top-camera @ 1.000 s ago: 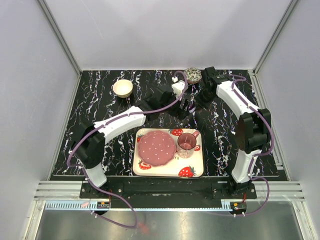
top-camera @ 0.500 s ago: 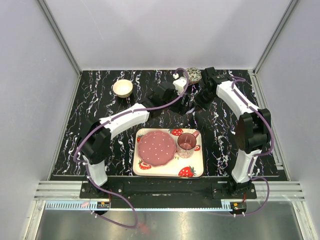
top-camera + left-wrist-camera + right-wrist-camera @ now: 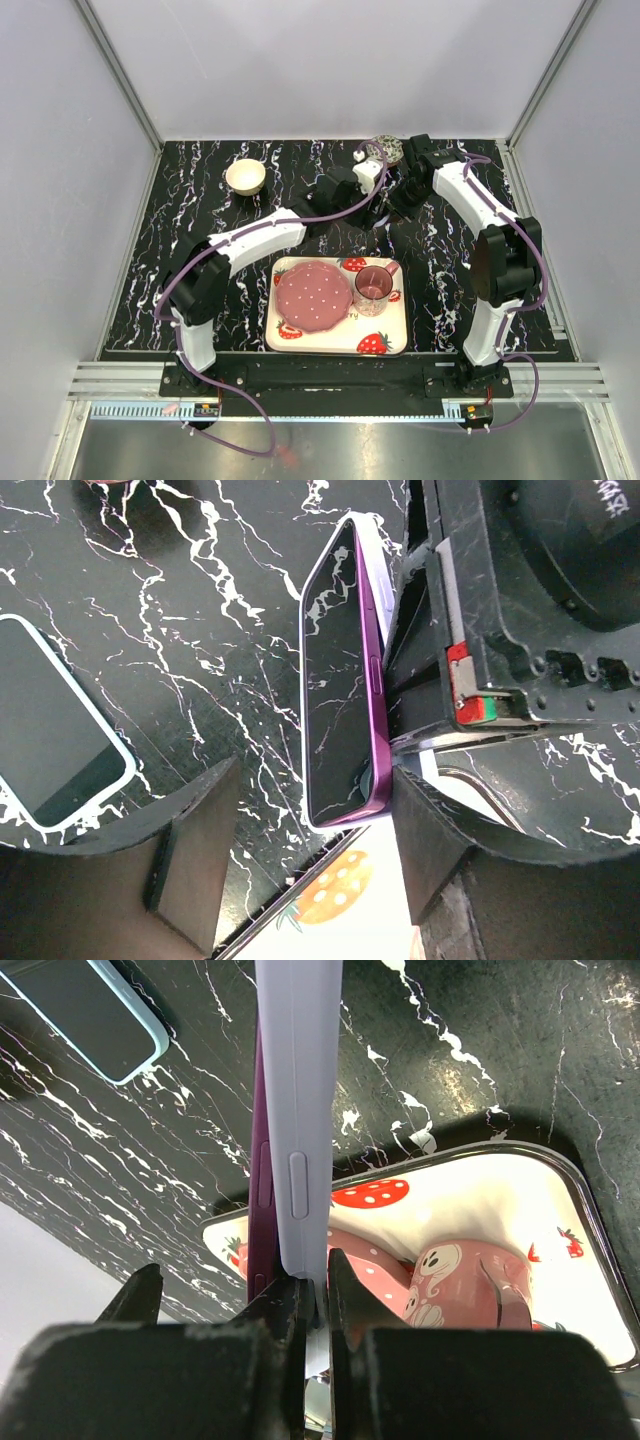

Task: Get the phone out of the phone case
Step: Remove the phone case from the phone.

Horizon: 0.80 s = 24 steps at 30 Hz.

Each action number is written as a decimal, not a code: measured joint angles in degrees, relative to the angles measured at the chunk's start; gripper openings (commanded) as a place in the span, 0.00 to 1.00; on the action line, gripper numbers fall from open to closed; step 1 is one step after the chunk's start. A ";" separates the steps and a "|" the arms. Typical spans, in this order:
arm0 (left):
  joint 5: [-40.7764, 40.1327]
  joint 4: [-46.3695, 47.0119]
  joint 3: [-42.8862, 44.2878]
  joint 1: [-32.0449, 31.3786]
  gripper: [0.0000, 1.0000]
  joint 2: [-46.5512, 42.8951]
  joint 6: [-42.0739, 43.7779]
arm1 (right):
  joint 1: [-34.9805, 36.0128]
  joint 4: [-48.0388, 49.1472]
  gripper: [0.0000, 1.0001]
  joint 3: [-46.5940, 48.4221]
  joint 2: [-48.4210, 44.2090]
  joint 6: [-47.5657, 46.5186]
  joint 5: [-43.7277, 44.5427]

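Note:
My right gripper [image 3: 312, 1280] is shut on the lower end of a lilac shell [image 3: 300, 1110] with a moulded side button, held on edge above the table. A purple-edged phone [image 3: 340, 690] with a glossy dark screen stands flush against the shell [image 3: 378, 555]; it also shows in the right wrist view [image 3: 262, 1190]. My left gripper [image 3: 315, 820] is open, with the phone's near end between its fingers, close to the right finger [image 3: 430, 850]. The light sky-blue phone case [image 3: 50, 730] lies flat on the table, dark face up, and shows at the right wrist view's top left [image 3: 100, 1010]. Both grippers meet at the table's far middle [image 3: 382, 203].
A strawberry-print tray [image 3: 385, 345] near the front holds a pink dotted plate [image 3: 313, 296] and a pink mug [image 3: 373, 288]. Its corner lies just under my left gripper [image 3: 350, 920]. A cream bowl [image 3: 245, 176] and a small speckled dish [image 3: 390, 150] stand at the back.
My left arm has reached further right and back, bringing its open gripper up to the phone. The right arm has held still.

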 measured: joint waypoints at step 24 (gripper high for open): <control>-5.53 2.84 0.33 -2.71 0.46 0.72 4.66 | -0.33 -0.20 0.00 1.42 0.00 -1.18 -0.48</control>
